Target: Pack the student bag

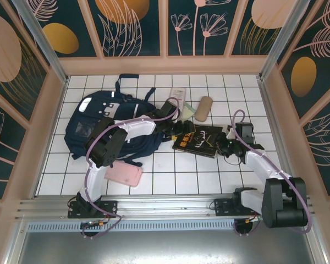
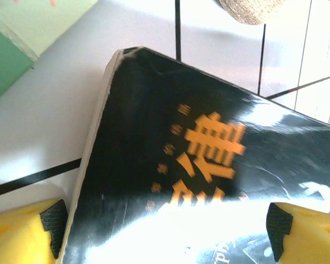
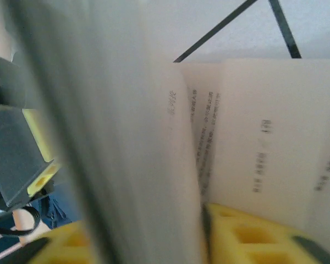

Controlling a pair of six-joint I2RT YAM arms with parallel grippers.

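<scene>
Nearest you, the pink pouch [image 1: 124, 175] lay just in front of the student bag [image 1: 99, 129], which filled the left half under your left arm. The bare tiles of the table [image 1: 192, 179] to the pouch's right left open room. At mid-table the black book [image 1: 198, 140] lay between your arms. Your left gripper [image 2: 165, 242] stood wide over its far-left corner, with one finger [image 2: 27, 234] just outside the edge. Your right gripper [image 3: 154, 247] was narrow around fanned pages at the right edge, though you could not tell whether it pinched them. Beyond, a tan case [image 1: 204, 108] and a pale packet [image 1: 179, 107] sat near the far wall.
</scene>
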